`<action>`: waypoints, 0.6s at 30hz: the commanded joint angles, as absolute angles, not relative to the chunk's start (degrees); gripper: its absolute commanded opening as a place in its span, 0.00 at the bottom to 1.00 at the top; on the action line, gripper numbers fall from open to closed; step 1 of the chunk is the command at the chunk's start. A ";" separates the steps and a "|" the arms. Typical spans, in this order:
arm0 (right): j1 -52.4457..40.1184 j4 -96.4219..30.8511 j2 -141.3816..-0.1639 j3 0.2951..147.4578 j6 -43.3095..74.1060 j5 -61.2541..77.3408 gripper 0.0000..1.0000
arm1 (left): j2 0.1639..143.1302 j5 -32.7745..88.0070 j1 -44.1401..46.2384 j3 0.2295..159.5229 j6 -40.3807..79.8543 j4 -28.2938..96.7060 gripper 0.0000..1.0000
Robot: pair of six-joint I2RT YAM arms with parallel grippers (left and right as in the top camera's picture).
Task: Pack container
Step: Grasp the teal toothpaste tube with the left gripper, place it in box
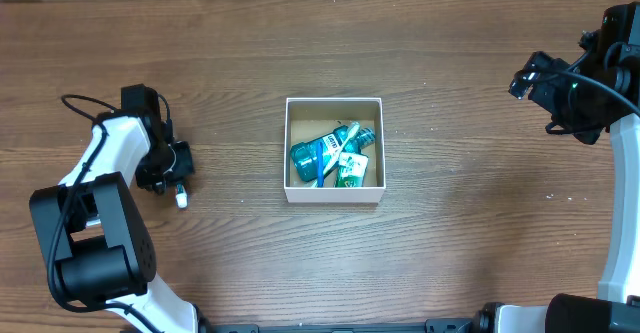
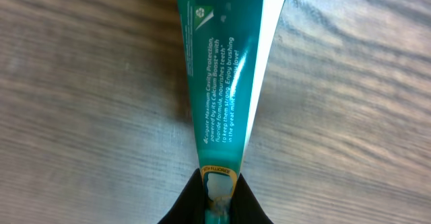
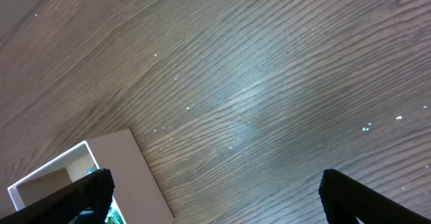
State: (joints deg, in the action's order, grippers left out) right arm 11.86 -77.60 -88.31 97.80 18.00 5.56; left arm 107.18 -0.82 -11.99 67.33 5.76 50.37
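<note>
Container (image 1: pixel 335 196) sits well apart from the left gripper (image 2: pixel 219 183), which pinches a toothpaste tube (image 2: pixel 225 69); right gripper (image 3: pixel 215 200) gapes empty.

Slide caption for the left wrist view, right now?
Left gripper shut on a teal toothpaste tube, wooden table behind.

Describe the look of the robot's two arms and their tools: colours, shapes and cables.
The left arm and right arm share glossy white rounded links and bulky black joint housings. A thin black cable loops by the left wrist. The left tool and right tool are black, with matte tapered fingers. No markings are readable.
</note>
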 commanded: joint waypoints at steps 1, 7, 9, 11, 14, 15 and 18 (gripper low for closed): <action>11.53 -77.28 -88.05 97.71 17.76 5.69 1.00 | 103.50 -0.32 -8.27 76.88 6.15 54.30 0.04; 11.53 -77.25 -88.05 97.71 17.76 5.69 1.00 | 94.96 3.14 5.74 88.40 0.30 55.75 0.04; 11.53 -77.25 -88.05 97.71 17.76 5.69 1.00 | 93.95 3.03 13.23 91.20 -3.49 55.40 0.04; 11.53 -77.25 -88.05 97.71 17.76 5.69 1.00 | 94.04 2.26 19.86 92.14 -6.39 54.39 0.04; 11.53 -77.25 -88.05 97.71 17.76 5.72 1.00 | 95.68 -0.69 29.32 92.01 -7.14 51.94 0.04; 11.53 -77.28 -88.05 97.71 17.76 5.72 1.00 | 97.38 -1.04 32.29 91.98 -7.11 51.07 0.04; 11.53 -77.30 -88.05 97.71 17.76 5.72 1.00 | 101.27 -1.04 34.61 91.98 -6.52 50.41 0.04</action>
State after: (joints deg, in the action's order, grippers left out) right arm 11.86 -77.56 -88.31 97.78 17.98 5.61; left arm 96.77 0.62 32.47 91.77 -5.13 50.94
